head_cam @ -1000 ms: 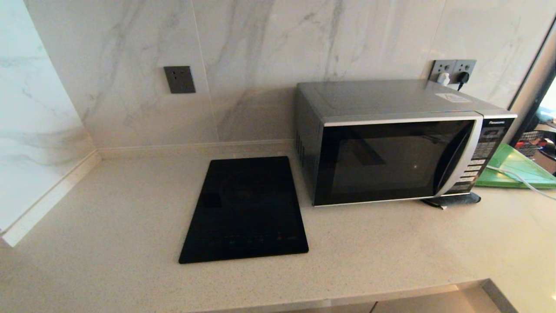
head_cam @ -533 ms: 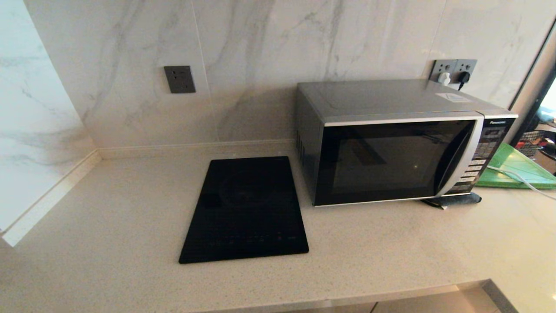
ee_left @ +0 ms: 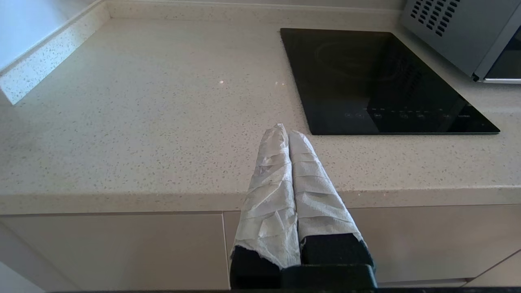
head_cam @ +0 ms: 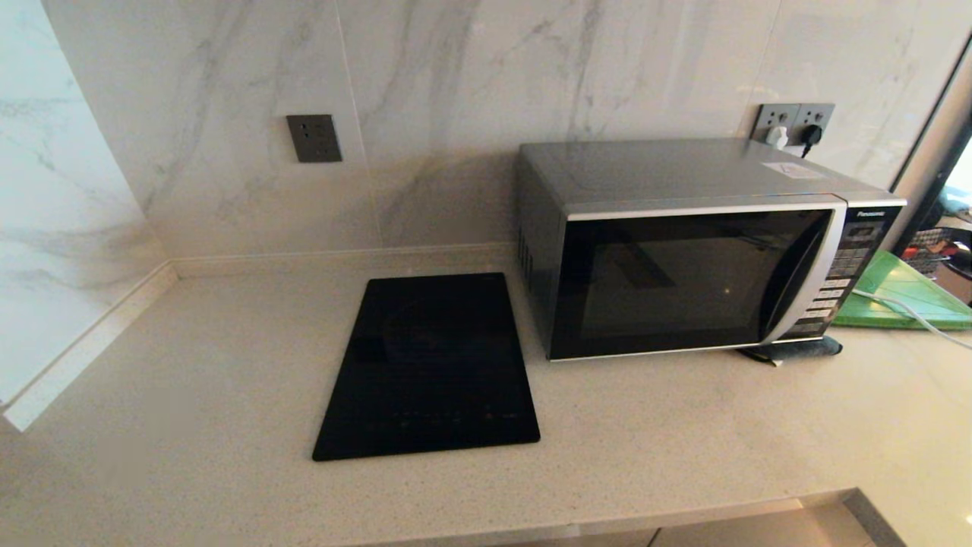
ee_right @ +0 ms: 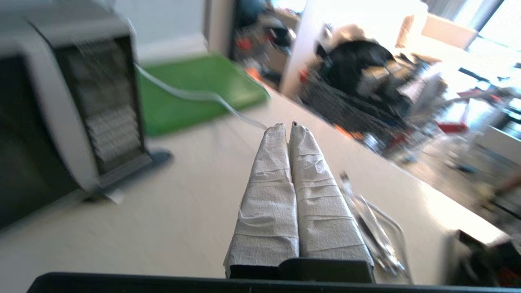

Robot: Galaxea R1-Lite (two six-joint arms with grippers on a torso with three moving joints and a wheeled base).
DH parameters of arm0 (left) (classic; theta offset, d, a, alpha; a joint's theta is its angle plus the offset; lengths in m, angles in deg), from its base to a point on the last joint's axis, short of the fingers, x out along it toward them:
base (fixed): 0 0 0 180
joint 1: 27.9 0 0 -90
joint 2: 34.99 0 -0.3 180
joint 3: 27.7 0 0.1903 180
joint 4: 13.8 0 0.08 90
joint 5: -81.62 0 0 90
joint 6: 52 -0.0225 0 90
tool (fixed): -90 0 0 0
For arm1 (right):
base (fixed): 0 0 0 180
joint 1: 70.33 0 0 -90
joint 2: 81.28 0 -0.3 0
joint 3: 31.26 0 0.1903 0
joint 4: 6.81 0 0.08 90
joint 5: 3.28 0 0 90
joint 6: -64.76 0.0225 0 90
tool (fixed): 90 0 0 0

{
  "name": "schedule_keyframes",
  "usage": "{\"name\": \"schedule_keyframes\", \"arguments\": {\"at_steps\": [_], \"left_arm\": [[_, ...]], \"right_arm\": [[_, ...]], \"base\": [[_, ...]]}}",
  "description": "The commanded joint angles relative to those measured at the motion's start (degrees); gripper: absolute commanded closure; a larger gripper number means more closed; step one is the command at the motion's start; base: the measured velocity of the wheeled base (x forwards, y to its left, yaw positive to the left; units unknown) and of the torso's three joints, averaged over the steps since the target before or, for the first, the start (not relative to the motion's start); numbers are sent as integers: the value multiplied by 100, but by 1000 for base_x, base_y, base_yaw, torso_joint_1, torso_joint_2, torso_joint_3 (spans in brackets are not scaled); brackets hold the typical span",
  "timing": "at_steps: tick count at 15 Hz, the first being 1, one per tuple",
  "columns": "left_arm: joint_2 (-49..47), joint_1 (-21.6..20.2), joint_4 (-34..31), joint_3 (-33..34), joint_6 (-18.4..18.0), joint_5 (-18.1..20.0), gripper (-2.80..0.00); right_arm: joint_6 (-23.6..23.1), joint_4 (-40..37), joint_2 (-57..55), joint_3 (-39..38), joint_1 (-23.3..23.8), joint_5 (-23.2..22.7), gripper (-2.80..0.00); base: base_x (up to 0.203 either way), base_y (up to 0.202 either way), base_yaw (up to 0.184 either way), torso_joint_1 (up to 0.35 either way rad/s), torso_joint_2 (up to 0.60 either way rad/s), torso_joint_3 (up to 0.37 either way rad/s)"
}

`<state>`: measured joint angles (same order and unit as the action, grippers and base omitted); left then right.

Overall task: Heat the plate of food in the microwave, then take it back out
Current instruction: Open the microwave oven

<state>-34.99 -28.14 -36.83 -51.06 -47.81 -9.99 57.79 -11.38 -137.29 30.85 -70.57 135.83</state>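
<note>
Two cloth-wrapped hands pressed closed; boxy microwave [head_cam: 699, 247], glossy black door.

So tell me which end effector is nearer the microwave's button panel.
Right. The right end effector hangs shut over the counter just beside the button panel. The left end effector sits shut at the counter's front edge, by the black cooktop, farther from the microwave.

Panasonic on microwave [head_cam: 706, 247] panel top

Silver microwave [head_cam: 687, 243], door shut, on counter
</note>
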Motion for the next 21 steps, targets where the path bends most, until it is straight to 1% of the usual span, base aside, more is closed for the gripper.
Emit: {"name": "schedule_keyframes", "arguments": {"at_steps": [1, 3, 5, 6, 8, 10, 13, 14, 16, 18, 21], "left_arm": [[-9, -2, 2, 0, 4, -5, 0], [-9, -2, 2, 0, 4, -5, 0], [-9, -2, 2, 0, 4, -5, 0], [-9, -2, 2, 0, 4, -5, 0], [-8, -2, 2, 0, 4, -5, 0], [-9, -2, 2, 0, 4, -5, 0], [0, -2, 2, 0, 4, -5, 0], [-9, -2, 2, 0, 4, -5, 0], [-7, -2, 2, 0, 4, -5, 0], [-9, -2, 2, 0, 4, -5, 0], [-9, -2, 2, 0, 4, -5, 0]], "right_arm": [[62, 35, -279, -309, -2, 353, 0], [351, 101, -473, -400, -3, 442, 0], [470, 258, -691, -401, -3, 467, 0], [487, 486, -852, -416, -5, 477, -280], [497, 1018, -1124, -507, -22, 479, -280], [504, 1049, -1257, -623, -142, 489, -280], [546, 1047, -1585, -644, -160, 503, -280], [652, 1066, -1739, -634, -167, 503, -280], [1063, 1311, -2247, -623, -283, 509, -280], [1266, 2062, -2867, -657, -384, 562, -280], [1335, 3558, -3592, -680, -651, 850, -280]], "base": [[0, 0, 0, 0, 0, 0], [0, 0, 0, 0, 0, 0], [0, 0, 0, 0, 0, 0], [0, 0, 0, 0, 0, 0], [0, 0, 0, 0, 0, 0], [0, 0, 0, 0, 0, 0], [0, 0, 0, 0, 0, 0], [0, 0, 0, 0, 0, 0], [0, 0, 0, 0, 0, 0], [0, 0, 0, 0, 0, 0], [0, 0, 0, 0, 0, 0]]}}
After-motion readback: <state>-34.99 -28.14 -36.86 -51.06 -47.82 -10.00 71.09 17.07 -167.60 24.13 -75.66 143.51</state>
